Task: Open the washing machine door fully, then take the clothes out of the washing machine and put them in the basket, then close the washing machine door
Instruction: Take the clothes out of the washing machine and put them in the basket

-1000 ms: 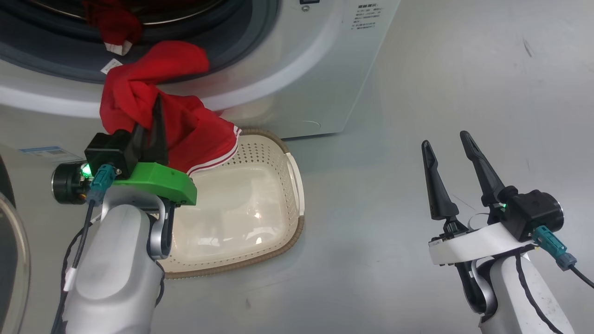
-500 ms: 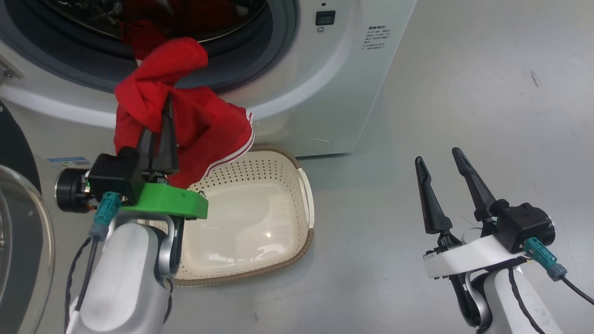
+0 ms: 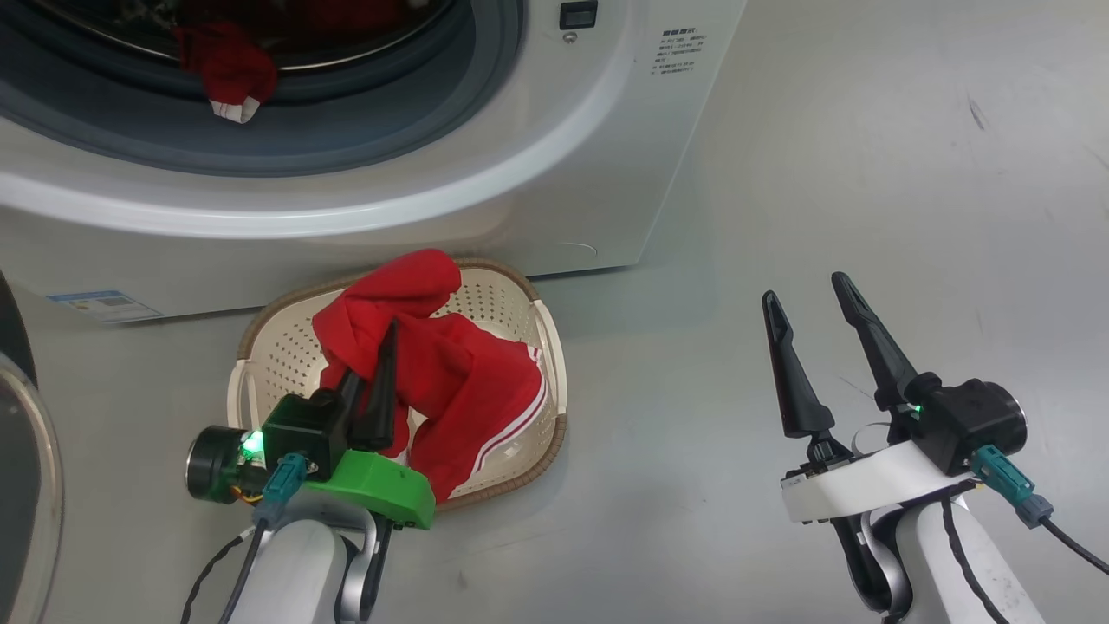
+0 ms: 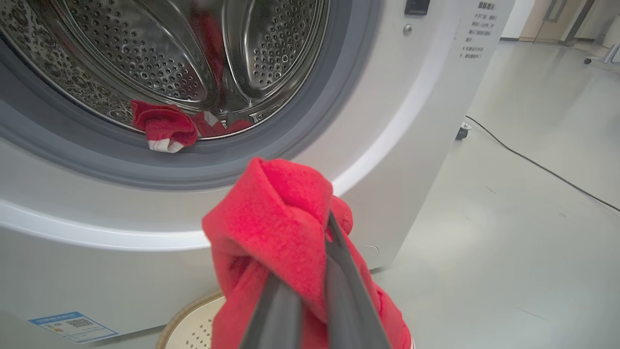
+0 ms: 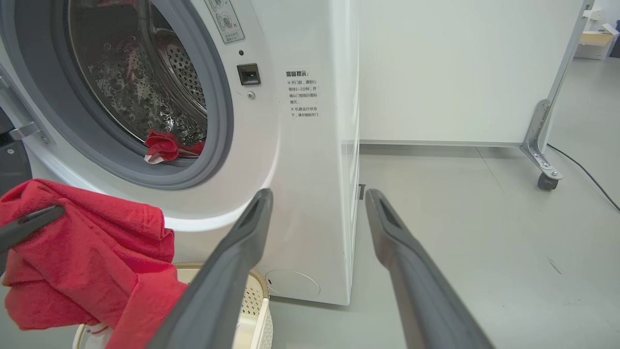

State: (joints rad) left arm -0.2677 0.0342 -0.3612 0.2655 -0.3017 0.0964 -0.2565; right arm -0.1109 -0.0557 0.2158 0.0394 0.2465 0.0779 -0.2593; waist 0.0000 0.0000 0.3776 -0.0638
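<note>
Fingers [image 3: 381,403] of the left gripper [image 3: 374,351] were pinched on a red garment [image 3: 459,381] over the basket [image 3: 269,314].
The garment hung partly inside the basket, just in front of the washing machine [image 3: 606,173]; another red piece [image 3: 227,69] lay at the drum's edge. The right gripper [image 3: 805,289] stood with fingers wide apart over open floor [image 3: 823,156].

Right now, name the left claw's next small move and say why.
Probably open the left claw: it is shut on the red garment, which hangs right over the basket. Another red piece lies in the washing machine.
</note>
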